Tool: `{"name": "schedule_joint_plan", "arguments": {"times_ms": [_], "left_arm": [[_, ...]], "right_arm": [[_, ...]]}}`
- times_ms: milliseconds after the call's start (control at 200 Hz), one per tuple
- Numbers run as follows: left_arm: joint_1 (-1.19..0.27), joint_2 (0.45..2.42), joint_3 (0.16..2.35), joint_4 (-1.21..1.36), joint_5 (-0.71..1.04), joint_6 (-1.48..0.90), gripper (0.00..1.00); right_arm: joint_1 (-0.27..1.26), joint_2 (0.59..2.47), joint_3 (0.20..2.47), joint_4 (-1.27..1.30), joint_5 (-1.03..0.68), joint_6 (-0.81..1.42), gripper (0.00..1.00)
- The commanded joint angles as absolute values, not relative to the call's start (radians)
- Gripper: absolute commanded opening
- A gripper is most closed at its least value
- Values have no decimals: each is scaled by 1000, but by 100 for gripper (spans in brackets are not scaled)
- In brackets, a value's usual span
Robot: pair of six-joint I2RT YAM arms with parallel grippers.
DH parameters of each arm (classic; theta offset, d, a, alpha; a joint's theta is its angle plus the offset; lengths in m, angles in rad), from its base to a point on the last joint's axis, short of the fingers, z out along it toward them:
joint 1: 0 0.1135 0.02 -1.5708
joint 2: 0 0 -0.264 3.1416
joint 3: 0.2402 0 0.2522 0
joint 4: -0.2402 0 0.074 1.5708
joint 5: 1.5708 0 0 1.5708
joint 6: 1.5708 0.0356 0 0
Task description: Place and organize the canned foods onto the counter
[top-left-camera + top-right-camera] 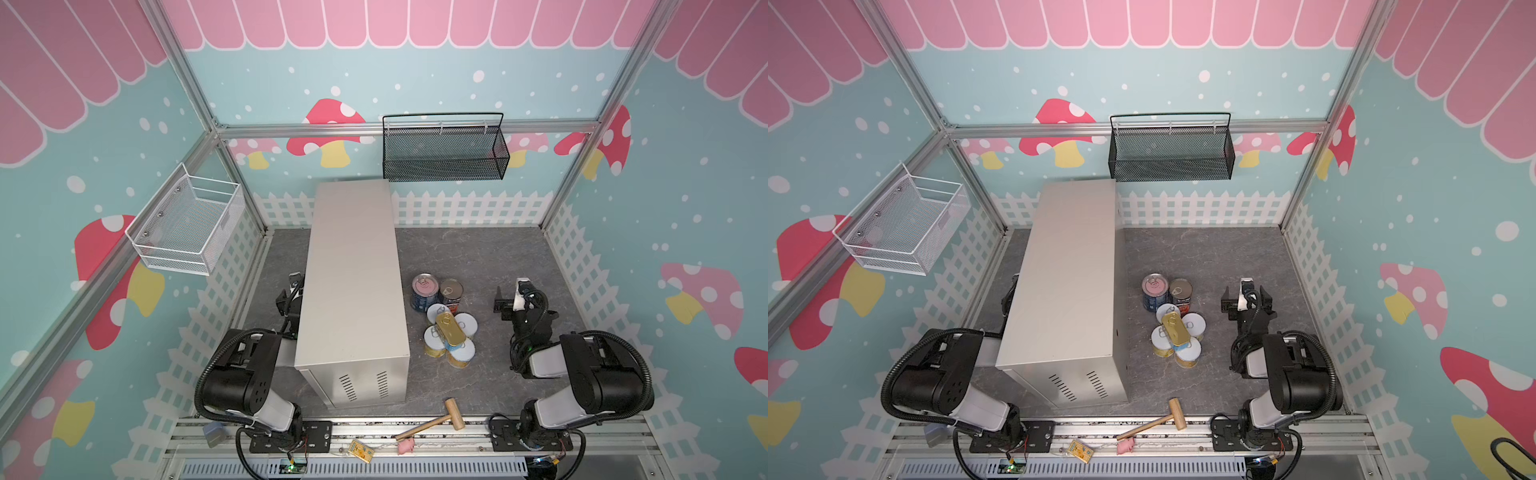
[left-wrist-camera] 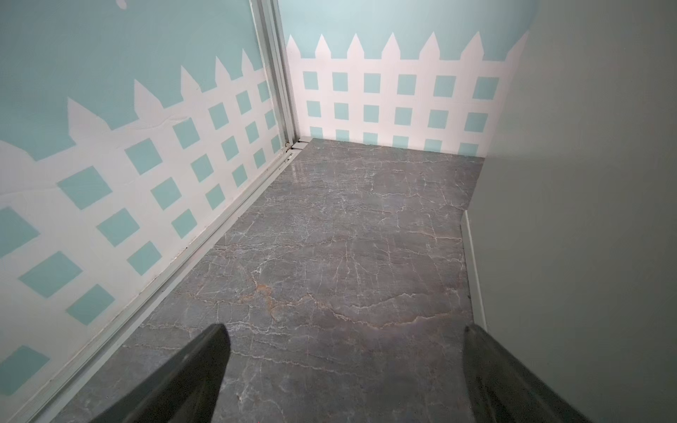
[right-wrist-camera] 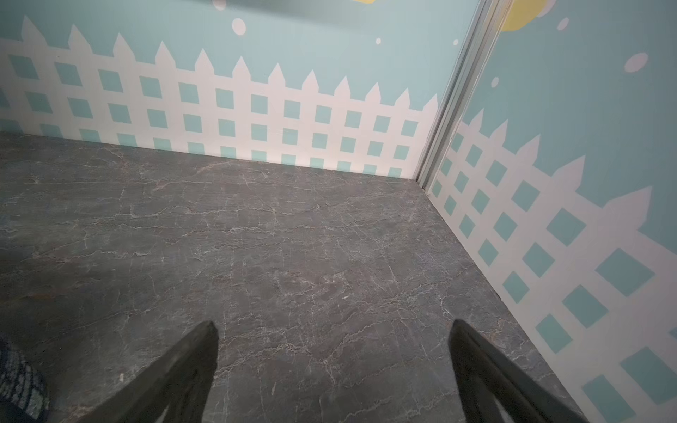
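Observation:
The counter [image 1: 353,270] [image 1: 1071,270], a long beige-grey metal box, stands left of centre with its top bare. The canned foods sit on the floor to its right: a tall dark-blue can, a tall red one, and several short yellow cans [image 1: 434,338] bearing the gold-topped SPAM tin [image 1: 450,328] [image 1: 1176,328]. My left gripper [image 1: 290,296] [image 2: 344,337] is low on the counter's left side, open and empty over bare floor. My right gripper [image 1: 1246,291] [image 3: 333,329] is right of the cans, open and empty. The edge of a blue can [image 3: 18,381] shows in the right wrist view.
A wooden mallet [image 1: 436,419] lies near the front rail beside a pink pig toy [image 1: 405,446] and a yellow card [image 1: 360,450]. A black mesh basket [image 1: 444,151] hangs on the back wall and a white wire basket [image 1: 187,224] on the left wall. The counter's side [image 2: 586,219] is close to my left gripper.

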State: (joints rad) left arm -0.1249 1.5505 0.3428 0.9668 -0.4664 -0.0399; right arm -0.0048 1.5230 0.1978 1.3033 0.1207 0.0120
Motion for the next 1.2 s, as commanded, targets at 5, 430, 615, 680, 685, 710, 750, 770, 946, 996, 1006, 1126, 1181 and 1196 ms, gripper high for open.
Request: {"name": "schedule_joint_plan", "arguments": {"times_ms": [5, 430, 615, 680, 685, 710, 750, 770, 946, 996, 1006, 1126, 1181, 1196], "left_arm": [[-124, 1542, 357, 966, -445, -35, 99], [-113, 1554, 365, 971, -436, -35, 99], [-109, 1551, 366, 962, -429, -39, 99], [-108, 1551, 367, 962, -429, -40, 99], [-107, 1551, 367, 962, -429, -40, 99], [-108, 1551, 367, 963, -428, -39, 99], [-107, 1552, 367, 962, -429, -40, 99], [-108, 1552, 367, 962, -429, -39, 99], [-107, 1552, 368, 960, -428, -40, 99], [-107, 1552, 368, 959, -429, -39, 99], [-107, 1552, 368, 960, -428, -40, 99], [-92, 1550, 377, 937, -406, -54, 99], [-81, 1548, 380, 923, -388, -61, 99], [-81, 1548, 382, 923, -384, -61, 99]], "right_arm": [[3, 1529, 196, 1335, 113, 6, 99], [2, 1529, 200, 1330, 21, -28, 99], [2, 1529, 199, 1328, 21, -29, 99], [2, 1528, 199, 1329, 21, -28, 99], [2, 1528, 199, 1328, 21, -28, 99], [1, 1529, 199, 1328, 22, -29, 99], [3, 1529, 199, 1329, 22, -28, 99], [3, 1528, 199, 1328, 22, -29, 99], [2, 1528, 199, 1328, 21, -28, 99], [2, 1529, 199, 1329, 21, -28, 99], [2, 1529, 199, 1329, 21, -29, 99], [2, 1529, 199, 1328, 22, -29, 99], [3, 1529, 199, 1328, 22, -29, 99], [3, 1529, 199, 1328, 21, -29, 99]]}}
